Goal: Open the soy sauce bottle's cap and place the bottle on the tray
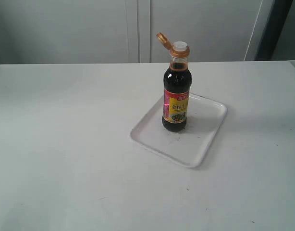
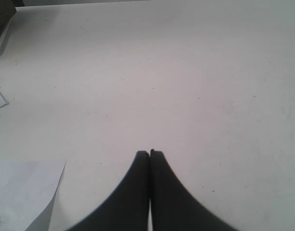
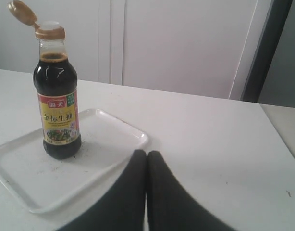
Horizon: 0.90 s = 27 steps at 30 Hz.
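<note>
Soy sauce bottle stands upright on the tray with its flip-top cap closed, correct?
No. The cap is flipped open, its lid hinged back, as the exterior view shows. The soy sauce bottle does stand upright on the tray.

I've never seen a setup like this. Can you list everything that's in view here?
Clear glass soy sauce bottle with yellow-red label: one, dark liquid, upright on the tray.
Golden-bronze flip-top cap: one, flipped open, on the bottle's neck.
Flat white plastic tray: one, on the table.
White table: one, under everything.
White paper sheets: at least two, on the table near the left gripper.
Wall panels: several, pale, behind the table.
Left gripper: one, black, shut, empty.
Right gripper: one, black, shut, empty.
</note>
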{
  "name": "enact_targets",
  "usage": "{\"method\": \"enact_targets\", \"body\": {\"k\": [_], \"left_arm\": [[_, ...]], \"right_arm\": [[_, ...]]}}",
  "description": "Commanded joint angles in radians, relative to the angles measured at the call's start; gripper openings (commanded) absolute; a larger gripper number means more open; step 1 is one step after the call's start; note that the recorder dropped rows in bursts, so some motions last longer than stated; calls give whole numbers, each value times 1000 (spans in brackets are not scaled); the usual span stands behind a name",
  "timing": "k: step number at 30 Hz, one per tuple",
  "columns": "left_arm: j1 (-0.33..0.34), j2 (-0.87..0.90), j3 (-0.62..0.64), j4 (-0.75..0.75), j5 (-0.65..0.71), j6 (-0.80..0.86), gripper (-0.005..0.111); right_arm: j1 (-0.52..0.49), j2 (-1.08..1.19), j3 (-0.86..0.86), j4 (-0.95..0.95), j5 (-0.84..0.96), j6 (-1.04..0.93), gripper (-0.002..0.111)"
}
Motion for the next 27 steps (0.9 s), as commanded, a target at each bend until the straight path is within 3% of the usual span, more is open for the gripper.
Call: {"method": "enact_targets", "body": {"k": [1, 17, 27], "left_arm": [[3, -5, 3, -12, -2, -1, 0], [3, -5, 3, -12, -2, -1, 0], [3, -5, 3, -12, -2, -1, 0]], "right_arm": [[-9, -59, 57, 5, -3, 0, 0], [-9, -207, 151, 5, 12, 0, 0], [-52, -207, 151, -9, 143, -3, 0]]}}
